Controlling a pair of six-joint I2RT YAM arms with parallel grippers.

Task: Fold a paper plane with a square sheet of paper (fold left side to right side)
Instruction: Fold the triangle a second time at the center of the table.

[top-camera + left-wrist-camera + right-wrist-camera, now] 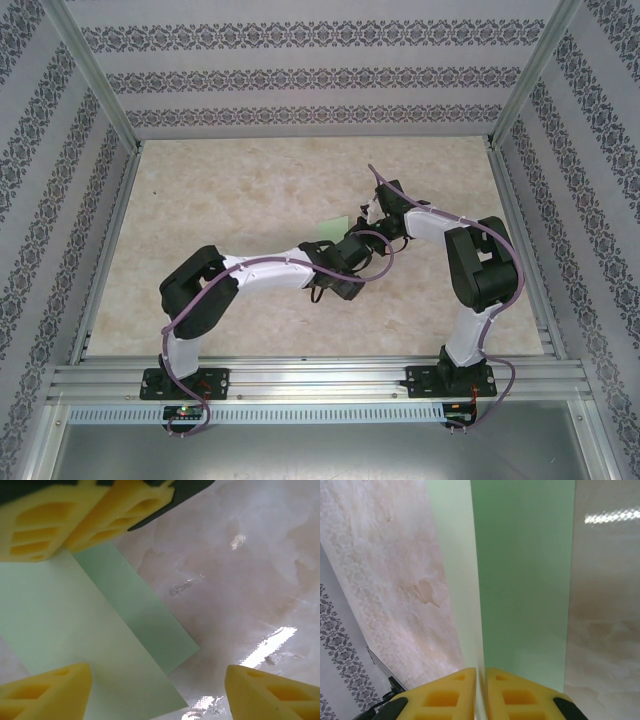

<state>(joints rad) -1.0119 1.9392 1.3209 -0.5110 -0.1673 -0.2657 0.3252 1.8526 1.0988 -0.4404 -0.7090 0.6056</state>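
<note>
While my right hand [481, 682] is pinched shut on one edge of the sheet of paper [520, 580], my left hand [157, 680] hovers just above the same sheet, fingers spread wide and nothing between them. From overhead, both arms meet near the middle of the desk [230, 190], and a pale green corner of the sheet pokes out just to their left.

I judge we are in the fold itself. In the left wrist view a lighter panel lies over a darker strip, so one layer looks doubled over, and I doubt the crease is pressed yet. My next move, I think, calls for carrying the held edge across until it meets the opposite edge squarely, then lowering the open hand to flatten the fold. Paper this thin may slide or buckle if I hurry.

The desk is a glossy, beige marbled slab with bright patches of glare. Striped patterned wallpaper [300, 75] lines three walls, and aluminium rails [300, 378] run along the near edge.
</note>
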